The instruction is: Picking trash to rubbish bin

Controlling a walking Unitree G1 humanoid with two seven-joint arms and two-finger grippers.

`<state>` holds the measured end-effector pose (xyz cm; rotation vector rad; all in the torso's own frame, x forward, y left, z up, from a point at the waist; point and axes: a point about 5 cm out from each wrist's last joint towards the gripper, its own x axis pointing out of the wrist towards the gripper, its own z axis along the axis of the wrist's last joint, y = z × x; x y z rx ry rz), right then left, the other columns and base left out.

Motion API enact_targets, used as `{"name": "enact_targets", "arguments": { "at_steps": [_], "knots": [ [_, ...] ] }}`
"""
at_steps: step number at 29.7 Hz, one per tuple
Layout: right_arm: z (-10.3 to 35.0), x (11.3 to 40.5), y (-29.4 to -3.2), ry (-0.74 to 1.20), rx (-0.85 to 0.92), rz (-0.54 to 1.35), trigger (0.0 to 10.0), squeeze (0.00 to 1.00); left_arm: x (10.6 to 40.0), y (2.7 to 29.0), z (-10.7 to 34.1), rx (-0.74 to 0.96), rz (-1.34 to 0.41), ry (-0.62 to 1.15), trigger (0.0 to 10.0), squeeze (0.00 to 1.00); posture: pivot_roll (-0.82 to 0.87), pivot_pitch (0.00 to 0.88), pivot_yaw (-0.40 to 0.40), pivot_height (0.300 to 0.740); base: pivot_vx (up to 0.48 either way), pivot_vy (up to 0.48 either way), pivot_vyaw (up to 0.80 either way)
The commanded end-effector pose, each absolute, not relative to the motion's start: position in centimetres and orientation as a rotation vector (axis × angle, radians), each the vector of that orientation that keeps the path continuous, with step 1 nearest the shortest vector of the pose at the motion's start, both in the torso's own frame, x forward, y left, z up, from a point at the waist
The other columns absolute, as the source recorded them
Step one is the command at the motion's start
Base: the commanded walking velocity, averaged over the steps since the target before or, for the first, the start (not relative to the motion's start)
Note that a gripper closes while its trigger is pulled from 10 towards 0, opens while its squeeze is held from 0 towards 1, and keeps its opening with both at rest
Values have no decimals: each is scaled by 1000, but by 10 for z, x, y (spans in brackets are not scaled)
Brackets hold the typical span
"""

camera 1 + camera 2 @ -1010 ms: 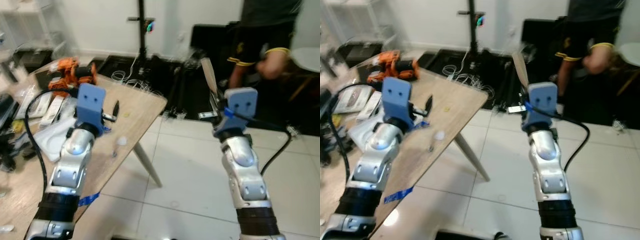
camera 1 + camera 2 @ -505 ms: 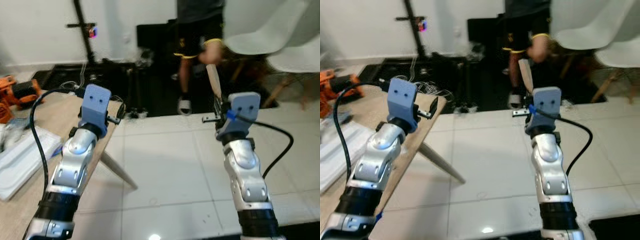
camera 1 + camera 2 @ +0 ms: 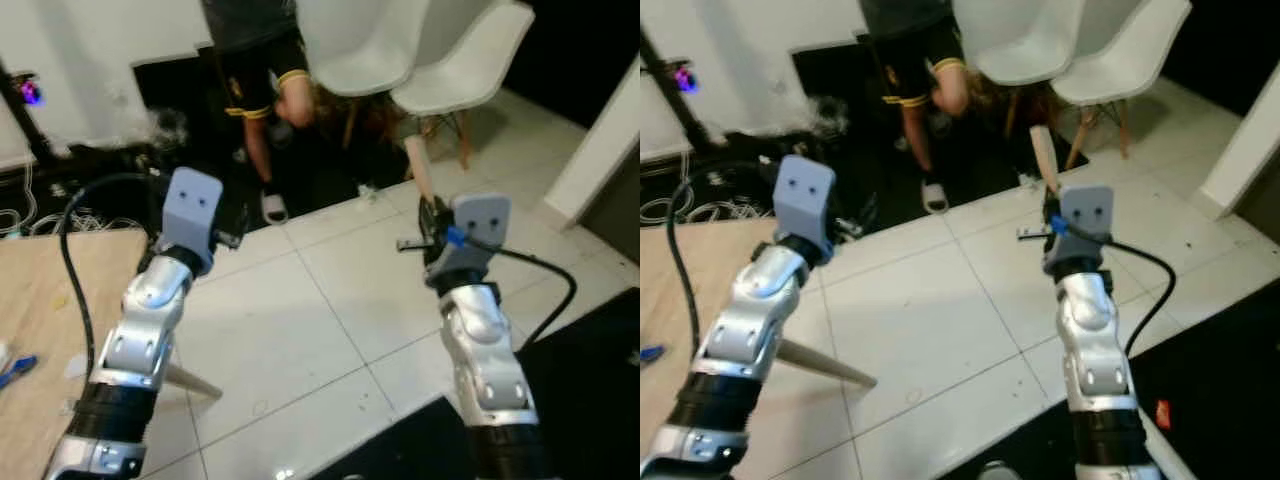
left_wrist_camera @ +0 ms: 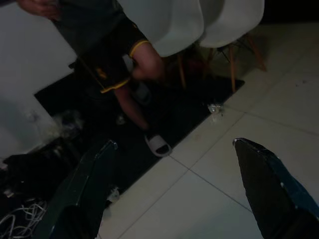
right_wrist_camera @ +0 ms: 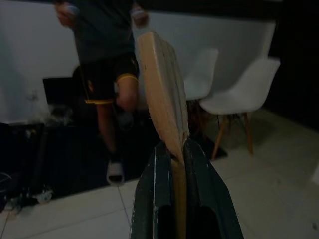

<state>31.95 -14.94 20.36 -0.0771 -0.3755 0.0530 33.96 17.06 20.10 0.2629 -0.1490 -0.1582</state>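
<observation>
Head views: you get bright, even indoor light, with slight motion blur on the person [image 3: 258,60].
Glare: pale sheen on the floor tiles [image 3: 300,330].
Wrist views: you see them dim and grainy.
Focus: nearby black fingers [image 4: 84,189] look soft.

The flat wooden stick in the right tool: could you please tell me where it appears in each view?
Left eye view: flat wooden stick rises from the right tool, right of centre.
Right eye view: centre, before the white chairs.
Right wrist view: upright between the fingers, centre.
Left wrist view: I cannot find it there.
Shared landmark: the white chairs.
</observation>
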Motion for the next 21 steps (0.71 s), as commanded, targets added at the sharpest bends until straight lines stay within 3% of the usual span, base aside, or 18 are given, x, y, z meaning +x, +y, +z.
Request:
{"name": "enact_targets", "arguments": {
  "at_steps": [1, 21],
  "knots": [
    [195, 319, -154, -343, -65, 37, 10000, 0, 339, 172, 194, 269, -159, -121, 10000, 0, 14, 131, 72, 740, 0, 0, -800],
    [182, 317, -154, -299, -24, 10, 10000, 0, 339, 175, 185, 246, -142, -81, 10000, 0, 16, 141, 82, 740, 0, 0, -800]
  ]
}}
